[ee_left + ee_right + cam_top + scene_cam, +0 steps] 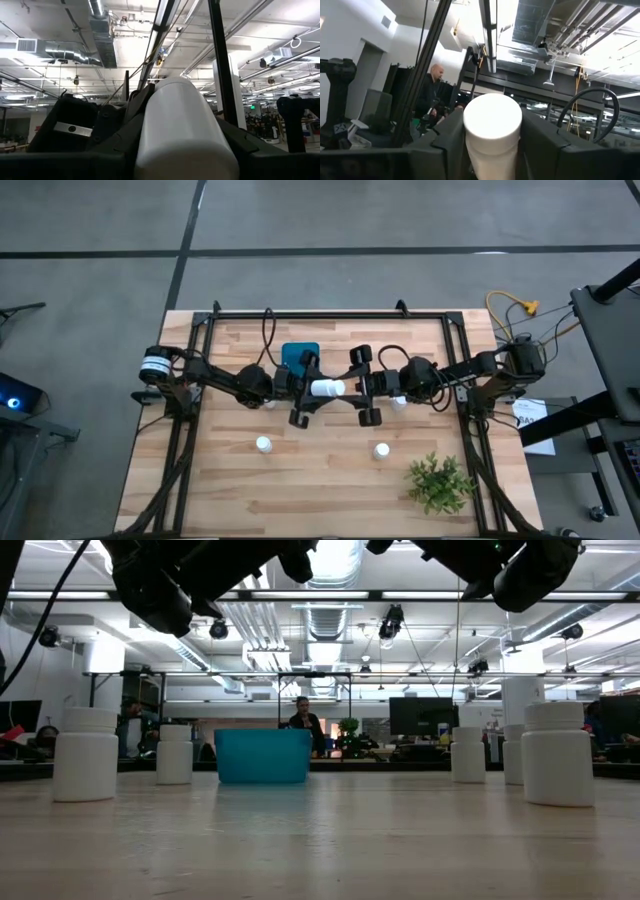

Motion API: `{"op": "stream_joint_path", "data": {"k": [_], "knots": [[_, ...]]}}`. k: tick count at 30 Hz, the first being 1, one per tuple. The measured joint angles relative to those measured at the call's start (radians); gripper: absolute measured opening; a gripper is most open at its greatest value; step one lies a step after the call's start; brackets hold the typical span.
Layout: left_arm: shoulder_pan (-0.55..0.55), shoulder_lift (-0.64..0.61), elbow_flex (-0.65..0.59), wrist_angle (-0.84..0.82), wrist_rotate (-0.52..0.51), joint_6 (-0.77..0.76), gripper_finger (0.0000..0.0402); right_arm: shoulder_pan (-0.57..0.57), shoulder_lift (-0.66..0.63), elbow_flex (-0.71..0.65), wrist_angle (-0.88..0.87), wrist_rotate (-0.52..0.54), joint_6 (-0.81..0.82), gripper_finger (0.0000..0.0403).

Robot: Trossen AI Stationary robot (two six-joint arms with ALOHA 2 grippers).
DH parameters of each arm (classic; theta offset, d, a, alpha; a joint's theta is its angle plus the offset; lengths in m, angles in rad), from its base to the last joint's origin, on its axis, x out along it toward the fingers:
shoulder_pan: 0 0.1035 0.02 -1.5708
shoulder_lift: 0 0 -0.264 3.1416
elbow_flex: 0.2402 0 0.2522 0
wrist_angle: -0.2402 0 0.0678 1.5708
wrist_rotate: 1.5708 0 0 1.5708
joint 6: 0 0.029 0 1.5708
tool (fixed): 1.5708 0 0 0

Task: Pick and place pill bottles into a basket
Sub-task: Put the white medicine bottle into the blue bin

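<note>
1. Mid-air handover: one pill bottle [327,388] lies sideways between both claws, above the table [320,480].
2. Left gripper [305,389] clamped on it; right gripper [362,387] fingers flank its other end, grip unclear.
3. Next, probably: one claw lets go, other carries to basket [299,356], just behind left claw.
4. Loose bottles [263,445] stand further off.

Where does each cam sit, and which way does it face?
High: above the table, looking straight down; both arms show, left gripper and right gripper closed on one bottle.
Low: at tabletop height, level across to the basket and the room; arm undersides at top.
Left wrist: on the left arm, tilted up at the ceiling; its fingers flank the bottle.
Right wrist: same, on the right arm; its fingers flank the bottle.
Shared: high and both wrists see the bottle; high and low see the basket.
</note>
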Motion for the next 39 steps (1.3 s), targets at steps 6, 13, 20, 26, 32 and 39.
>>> {"op": "stream_joint_path", "data": {"k": [6, 13, 20, 26, 32, 39], "knots": [[0.0, 0.0, 0.0, 0.0, 0.0, 0.0, 0.0155, 0.0, 0.0, 0.0, -0.002, 0.002, 0.002, 0.0145], [0.0, 0.0, -0.003, 0.0, 0.0, -0.036, 0.0159, -0.001, -0.012, 0.0, -0.028, 0.011, 0.013, 0.0145], [-0.001, -0.003, -0.013, -0.025, 0.012, -0.051, 0.0282, -0.018, -0.063, -0.007, -0.123, 0.009, 0.036, 0.0145], [0.0, -0.005, -0.013, -0.076, 0.009, -0.05, 0.0301, -0.02, -0.142, -0.009, -0.264, 0.014, -0.017, 0.0145], [0.002, -0.005, -0.021, -0.116, 0.004, -0.031, 0.0304, -0.02, -0.261, -0.009, -0.467, 0.013, -0.024, 0.0145], [0.002, -0.024, -0.02, -0.228, -0.018, 0.001, 0.0304, -0.023, -0.388, -0.009, -0.75, 0.019, -0.053, 0.0145]]}}
